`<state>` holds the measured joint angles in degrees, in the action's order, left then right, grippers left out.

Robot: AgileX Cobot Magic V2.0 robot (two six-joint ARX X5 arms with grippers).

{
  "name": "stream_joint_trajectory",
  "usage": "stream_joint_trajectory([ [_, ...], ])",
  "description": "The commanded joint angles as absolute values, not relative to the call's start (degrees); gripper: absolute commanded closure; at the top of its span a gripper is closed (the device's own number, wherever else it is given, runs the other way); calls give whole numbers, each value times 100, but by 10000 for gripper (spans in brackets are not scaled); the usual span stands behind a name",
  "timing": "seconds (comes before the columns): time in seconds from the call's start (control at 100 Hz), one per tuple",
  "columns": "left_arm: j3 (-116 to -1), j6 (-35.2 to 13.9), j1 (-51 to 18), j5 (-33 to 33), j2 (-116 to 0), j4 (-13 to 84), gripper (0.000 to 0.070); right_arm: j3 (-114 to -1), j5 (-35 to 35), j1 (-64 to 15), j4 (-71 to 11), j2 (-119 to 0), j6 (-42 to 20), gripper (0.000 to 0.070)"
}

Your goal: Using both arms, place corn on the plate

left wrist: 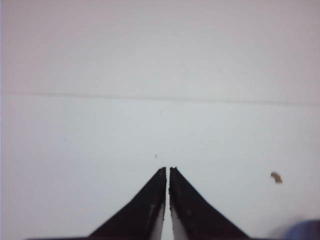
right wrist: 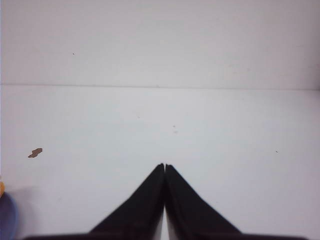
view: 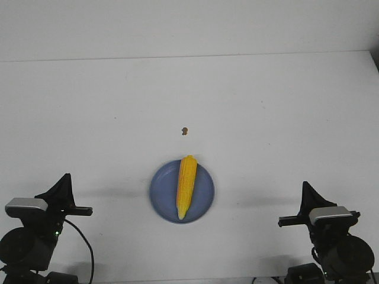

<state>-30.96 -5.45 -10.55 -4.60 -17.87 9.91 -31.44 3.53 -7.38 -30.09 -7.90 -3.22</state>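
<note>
Corn (view: 186, 186) lay lengthwise across the blue plate (view: 161, 192), between and well apart from both arms' clenched, empty fingers, left (view: 63, 184) and right (view: 307, 193). It looked light, stiff and slippery; its textured middle would likely be the best place to hold.

plate (right wrist: 6, 220) edge-cropped, brown speck (view: 185, 131) unidentifiable

The corn cob (view: 186, 187) is bright yellow with a kernel texture, the plate (view: 163, 195) plain blue, the tabletop (view: 266, 118) white, the speck (view: 185, 131) brown, both end effectors black.
</note>
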Motion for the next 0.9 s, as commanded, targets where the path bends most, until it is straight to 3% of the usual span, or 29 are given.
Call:
stream_joint_trajectory([
  [0.0, -2926, -497, -1046, -486, -1708, 740, 688, -3188, 368, -742, -2923, -792, -357, 699],
  [0.5, -967, -569, -1026, -482, 10, -8, 688, -3188, 368, -742, -2923, -792, -357, 699],
  [0.89, -580, -611, -674, -449, -16, -71, 688, -3190, 368, -742, -2919, -792, -357, 699],
])
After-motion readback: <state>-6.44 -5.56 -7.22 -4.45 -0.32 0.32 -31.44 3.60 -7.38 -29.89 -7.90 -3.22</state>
